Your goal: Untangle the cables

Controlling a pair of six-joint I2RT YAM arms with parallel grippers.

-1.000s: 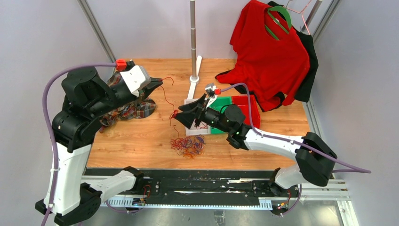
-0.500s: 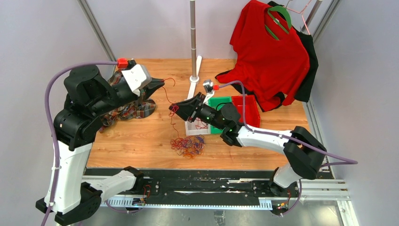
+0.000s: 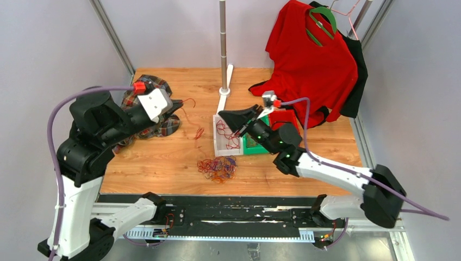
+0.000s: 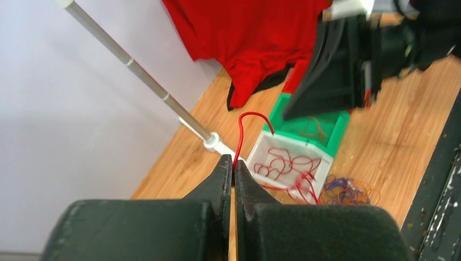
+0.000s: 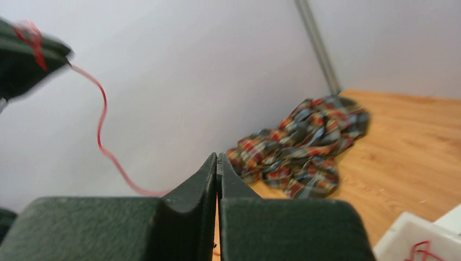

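My left gripper is shut on a thin red cable, which trails from its tips down to the wooden table. A tangle of red, orange and purple cables lies near the table's front edge. More red loops rest in the white bin. Over that bin my right gripper hangs shut, with nothing showing between its fingers. In the right wrist view the held red cable dangles at the left.
A green bin and a red bin stand right of the white one. A plaid cloth lies under the left arm. A stand pole rises at the back, beside a hanging red shirt.
My right gripper has shut and moved slightly up, back and rightward above the white bin. The left gripper dropped slightly, still pinching the red cable.
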